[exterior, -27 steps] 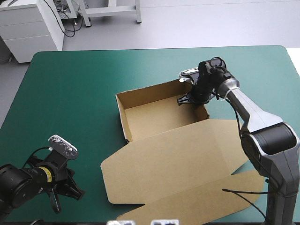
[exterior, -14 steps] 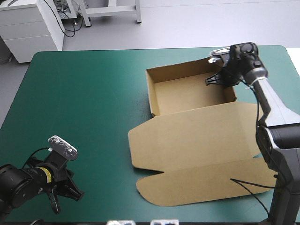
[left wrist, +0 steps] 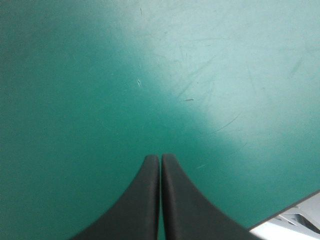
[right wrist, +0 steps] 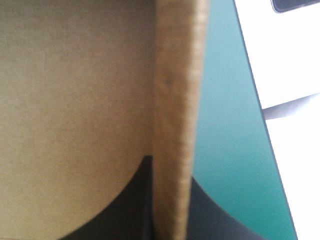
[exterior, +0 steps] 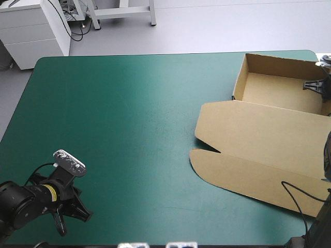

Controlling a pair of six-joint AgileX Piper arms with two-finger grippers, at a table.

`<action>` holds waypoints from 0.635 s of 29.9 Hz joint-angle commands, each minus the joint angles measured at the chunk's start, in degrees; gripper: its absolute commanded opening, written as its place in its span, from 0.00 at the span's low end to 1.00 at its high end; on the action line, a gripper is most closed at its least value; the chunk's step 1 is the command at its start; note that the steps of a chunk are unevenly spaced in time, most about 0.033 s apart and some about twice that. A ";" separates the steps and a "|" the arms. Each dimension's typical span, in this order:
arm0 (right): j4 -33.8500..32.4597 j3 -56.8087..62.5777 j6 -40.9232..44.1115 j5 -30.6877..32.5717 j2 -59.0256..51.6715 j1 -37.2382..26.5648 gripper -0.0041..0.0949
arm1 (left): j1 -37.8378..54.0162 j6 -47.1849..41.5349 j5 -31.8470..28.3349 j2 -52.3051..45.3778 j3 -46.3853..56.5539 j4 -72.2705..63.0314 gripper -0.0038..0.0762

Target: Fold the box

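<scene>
Brown cut board forms the box [exterior: 269,129], which in the high view lies at the far right corner of the teal-green covered bench [exterior: 129,113]. Its walls stand raised as an open tray by the far edge, and its lid and front flap lie flat toward the near side. The black-finned right tool [exterior: 316,85] sits at the tray's right-hand wall, and the black-finned left tool [exterior: 72,217] rests well apart at the near left corner. In the left wrist view that tool's fingers [left wrist: 145,200] meet in one arch over bare cover, gripping nothing. In the right wrist view the fingers are pinched on an upright wall of the box, with tray floor on one side and cover on the other. By my judgement the tray is formed, and only the flat lid is left unfolded.
</scene>
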 commanded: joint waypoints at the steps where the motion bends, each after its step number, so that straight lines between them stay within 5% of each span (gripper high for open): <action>1: 2.69 -2.07 -0.79 -1.68 -2.38 -3.14 0.02 | -0.09 -0.49 -1.75 -0.19 -1.32 0.04 0.04; 6: 2.61 -2.07 -2.23 -2.42 -1.52 -4.17 0.08 | -0.09 -0.64 -1.75 -0.19 -1.43 0.04 0.04; 9: 1.91 -2.07 -3.04 -3.20 -1.49 -4.22 0.29 | -0.09 -1.84 -1.75 -0.19 -1.43 0.35 0.04; 14: 1.28 -2.30 -2.12 -3.57 -1.49 -4.22 0.83 | -0.09 -1.84 -2.37 -0.19 -1.43 0.50 0.04; 16: -0.22 -2.69 -0.95 -3.12 -1.85 -4.22 0.93 | -0.09 -1.84 -2.62 -0.19 -1.43 0.50 0.04; 19: -1.07 -5.08 -0.53 -1.13 -3.05 -4.22 0.96 | -0.09 -1.84 -3.00 -0.19 -1.43 0.50 0.04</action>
